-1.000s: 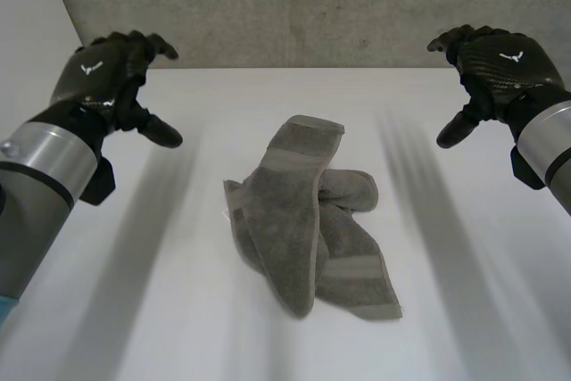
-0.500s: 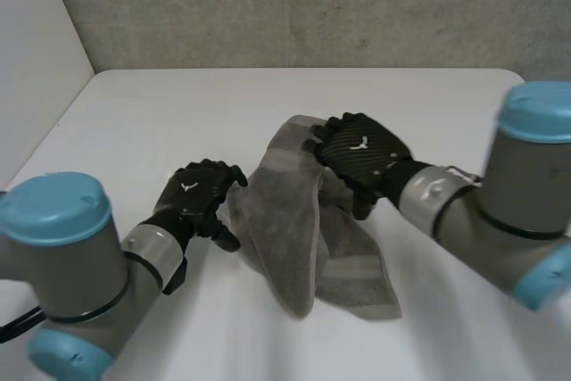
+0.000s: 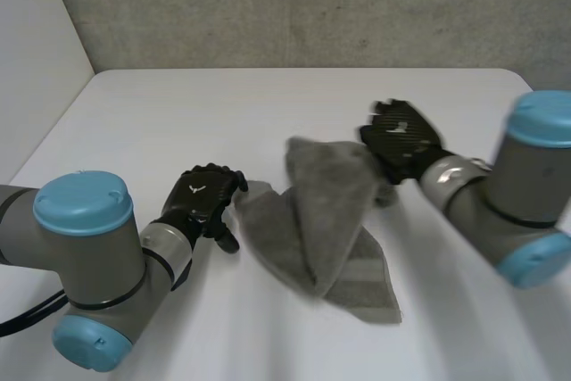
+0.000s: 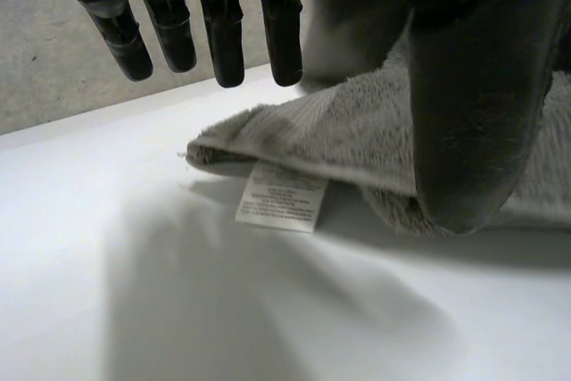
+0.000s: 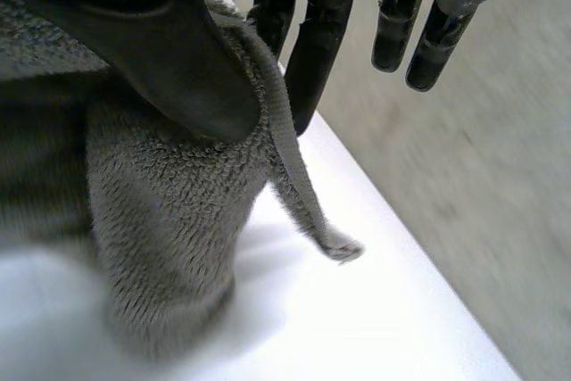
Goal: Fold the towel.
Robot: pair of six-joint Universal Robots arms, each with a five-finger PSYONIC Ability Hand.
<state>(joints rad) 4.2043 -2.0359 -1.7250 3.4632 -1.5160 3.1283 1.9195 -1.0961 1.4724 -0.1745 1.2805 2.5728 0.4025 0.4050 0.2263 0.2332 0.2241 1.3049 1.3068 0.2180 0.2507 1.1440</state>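
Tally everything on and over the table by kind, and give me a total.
towel: 1
care label on the towel: 1
robot hands: 2, left hand and right hand
table: 1
Total: 5

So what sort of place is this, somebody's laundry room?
More likely a lab or test bench: a bare white table against a plain grey wall, and two robot arms, left hand and right hand, working on one grey towel.
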